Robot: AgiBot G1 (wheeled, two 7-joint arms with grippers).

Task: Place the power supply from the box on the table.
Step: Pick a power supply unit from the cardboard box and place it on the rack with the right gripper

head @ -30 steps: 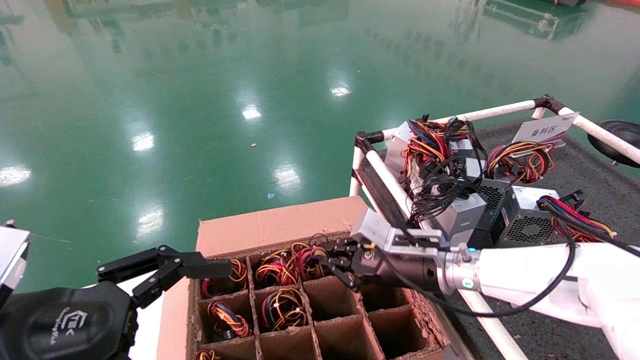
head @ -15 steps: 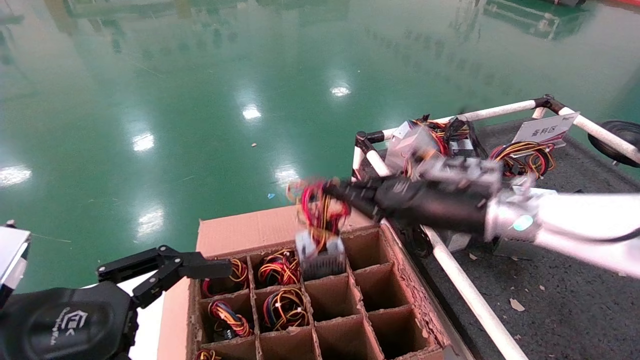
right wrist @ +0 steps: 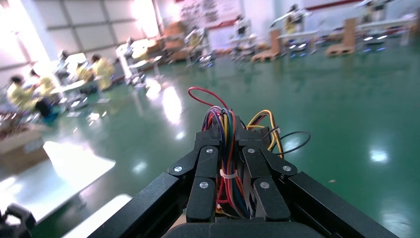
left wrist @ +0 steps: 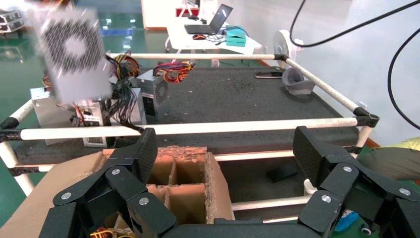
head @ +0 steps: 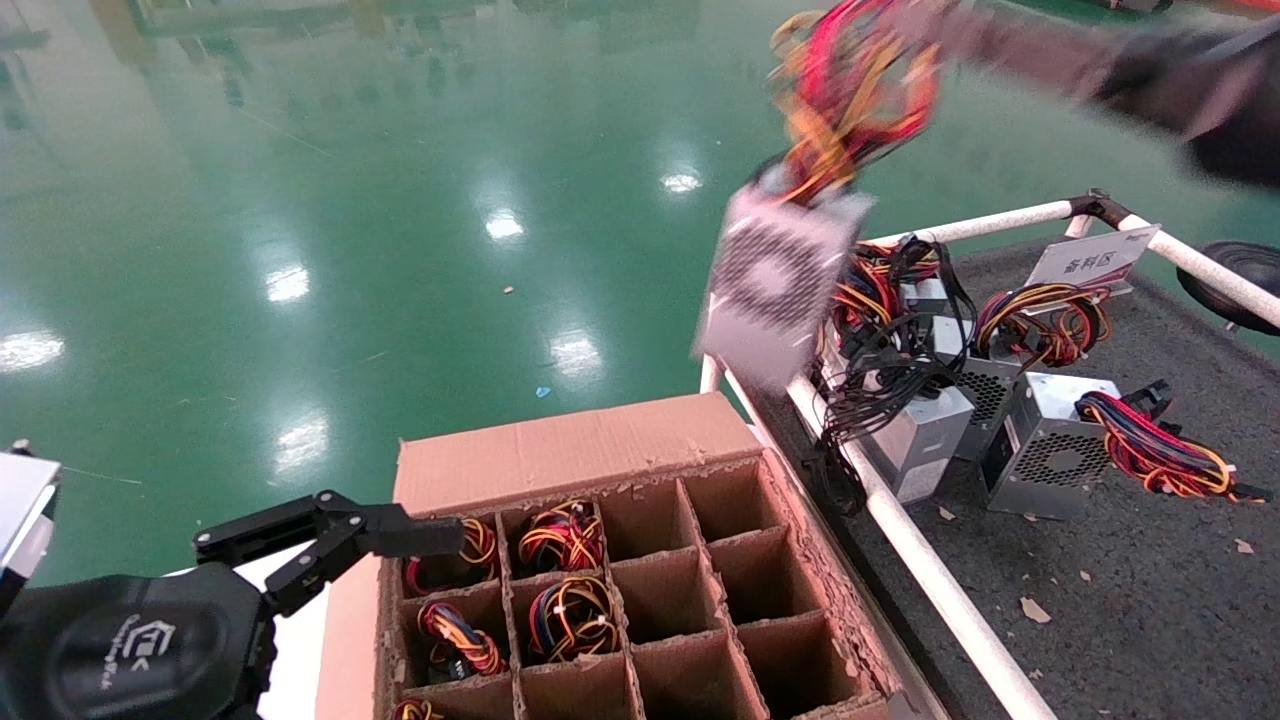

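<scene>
Power supply (head: 775, 290) dangles by its wire bundle (right wrist: 228, 148), pinched in the right gripper (right wrist: 229, 163), high over the table's (head: 1150, 600) left rail; heavy, swinging, likely slipping. Left gripper (left wrist: 223, 148) wide beside the box (head: 560, 450).

Readable text: black characters 备料区 on the small white sign (head: 1092, 262).

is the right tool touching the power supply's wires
Touching. In the right wrist view the right tool is closed on the wire bundle, its fingers pressed against it; the head view shows the power supply hanging below.
</scene>
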